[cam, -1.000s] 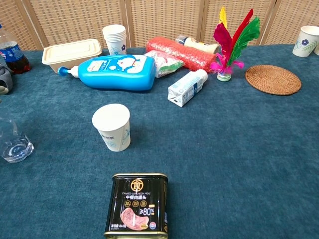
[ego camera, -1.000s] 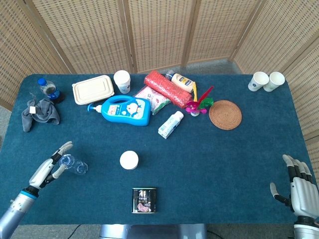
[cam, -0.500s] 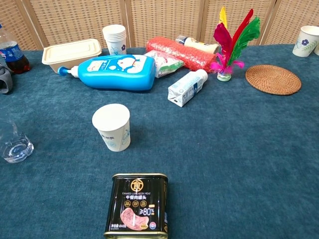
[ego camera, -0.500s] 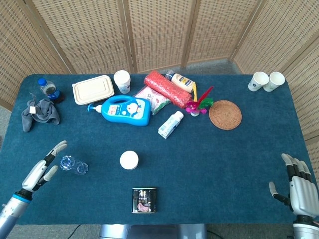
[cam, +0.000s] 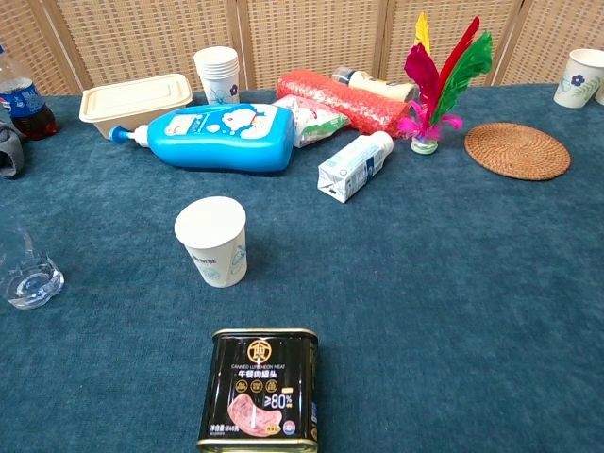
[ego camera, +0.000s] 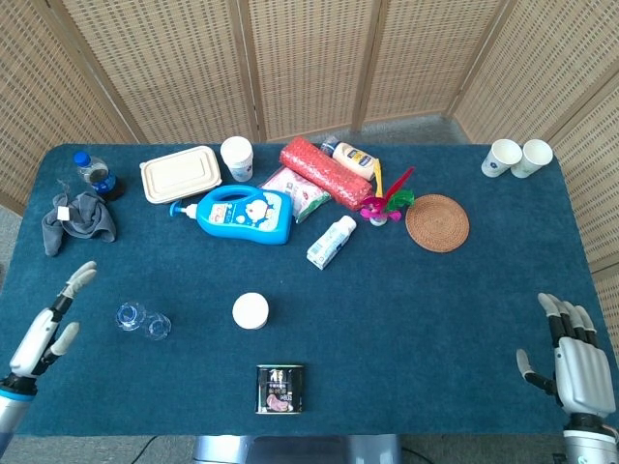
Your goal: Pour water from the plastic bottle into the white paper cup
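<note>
A clear plastic bottle [ego camera: 143,321] stands on the blue tablecloth at the front left; the chest view shows its base [cam: 28,277] at the left edge. The white paper cup [ego camera: 250,310] stands upright near the middle front, also seen in the chest view [cam: 211,242]. My left hand [ego camera: 46,329] hovers open at the table's left edge, well apart from the bottle, holding nothing. My right hand [ego camera: 568,359] is at the front right corner, fingers spread and empty. Neither hand appears in the chest view.
A black tin [ego camera: 280,389] lies in front of the cup. Behind are a blue detergent bottle [ego camera: 242,214], lunch box [ego camera: 180,173], cup stack [ego camera: 237,158], red roll [ego camera: 326,172], milk carton [ego camera: 332,242], feather shuttlecock [ego camera: 385,202], wicker coaster [ego camera: 437,222], grey cloth [ego camera: 77,220], cola bottle [ego camera: 94,174], two cups [ego camera: 517,158].
My left hand has let go of the plastic bottle and drawn back to the left, away from it. The bottle stays standing. The right hand barely shifted.
</note>
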Robot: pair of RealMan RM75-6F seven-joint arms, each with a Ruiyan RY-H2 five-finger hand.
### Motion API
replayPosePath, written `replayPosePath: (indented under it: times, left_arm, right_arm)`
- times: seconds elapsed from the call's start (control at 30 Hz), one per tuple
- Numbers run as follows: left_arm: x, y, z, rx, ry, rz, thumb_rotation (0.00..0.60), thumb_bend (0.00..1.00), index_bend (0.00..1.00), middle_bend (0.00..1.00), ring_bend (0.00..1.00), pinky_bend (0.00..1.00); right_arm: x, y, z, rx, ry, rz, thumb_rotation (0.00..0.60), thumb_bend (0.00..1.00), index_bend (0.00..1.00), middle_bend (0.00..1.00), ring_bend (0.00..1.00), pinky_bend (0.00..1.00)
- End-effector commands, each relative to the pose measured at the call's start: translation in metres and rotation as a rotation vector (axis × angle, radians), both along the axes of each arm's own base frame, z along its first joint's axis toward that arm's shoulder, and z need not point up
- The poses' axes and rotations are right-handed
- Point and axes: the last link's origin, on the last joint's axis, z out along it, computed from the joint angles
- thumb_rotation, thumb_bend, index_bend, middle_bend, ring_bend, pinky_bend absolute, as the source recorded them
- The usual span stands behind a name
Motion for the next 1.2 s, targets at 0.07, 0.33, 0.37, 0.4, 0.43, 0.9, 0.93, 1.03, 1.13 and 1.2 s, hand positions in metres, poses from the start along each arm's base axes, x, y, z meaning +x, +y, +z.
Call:
replayPosePath:
  times: [0.07, 0.33, 0.37, 0.4, 0.43, 0.9, 0.93, 1.03, 1.13, 1.2]
  left_arm:
    - [0.005, -0.007, 0.017, 0.071, 0.003, 0.013, 0.236, 0.34, 0.01, 0.05, 0.08, 0.14]
    - [0.009, -0.018, 0.041, 0.172, 0.077, 0.057, 0.305, 0.4, 0.11, 0.08, 0.12, 0.2]
    - [0.008, -0.019, 0.044, 0.179, 0.117, 0.061, 0.305, 0.4, 0.11, 0.08, 0.12, 0.2]
    - [0.007, -0.02, 0.048, 0.184, 0.186, 0.066, 0.304, 0.4, 0.11, 0.08, 0.12, 0.2]
    - [0.006, -0.022, 0.05, 0.188, 0.245, 0.068, 0.303, 0.4, 0.11, 0.08, 0.12, 0.2]
    - [0.018, -0.037, 0.075, 0.179, 0.793, 0.142, 0.3, 0.4, 0.08, 0.08, 0.1, 0.19]
    - [0.019, -0.038, 0.076, 0.173, 0.805, 0.147, 0.3, 0.4, 0.08, 0.08, 0.1, 0.19]
    - [0.024, -0.039, 0.076, 0.166, 0.812, 0.155, 0.303, 0.41, 0.08, 0.09, 0.1, 0.19]
    - [0.026, -0.04, 0.075, 0.169, 0.803, 0.156, 0.302, 0.41, 0.07, 0.09, 0.1, 0.19]
    - [0.026, -0.04, 0.074, 0.167, 0.802, 0.157, 0.303, 0.41, 0.06, 0.09, 0.1, 0.19]
  right_arm:
    - [0.002, -0.001, 0.0, -0.001, 0.009, 0.007, 0.6, 0.42, 0.0, 0.1, 0.0, 0.0]
    - [0.001, 0.0, 0.005, 0.005, 0.063, 0.013, 0.6, 0.42, 0.0, 0.1, 0.01, 0.0]
    - [0.0, 0.0, 0.005, 0.007, 0.072, 0.012, 0.6, 0.42, 0.0, 0.11, 0.01, 0.0]
    - [-0.001, 0.001, 0.007, 0.01, 0.089, 0.01, 0.6, 0.42, 0.0, 0.11, 0.01, 0.0]
    - [-0.002, 0.002, 0.007, 0.015, 0.104, 0.008, 0.6, 0.42, 0.0, 0.11, 0.01, 0.0]
    - [-0.011, 0.012, 0.015, 0.018, 0.179, -0.035, 0.6, 0.43, 0.0, 0.11, 0.01, 0.0]
    - [-0.011, 0.012, 0.014, 0.019, 0.18, -0.036, 0.6, 0.43, 0.0, 0.11, 0.01, 0.0]
    - [-0.011, 0.012, 0.014, 0.021, 0.175, -0.036, 0.6, 0.43, 0.0, 0.1, 0.01, 0.0]
    - [-0.012, 0.011, 0.013, 0.021, 0.172, -0.036, 0.6, 0.43, 0.0, 0.11, 0.01, 0.0]
    - [-0.011, 0.01, 0.012, 0.02, 0.167, -0.035, 0.6, 0.43, 0.0, 0.1, 0.01, 0.0]
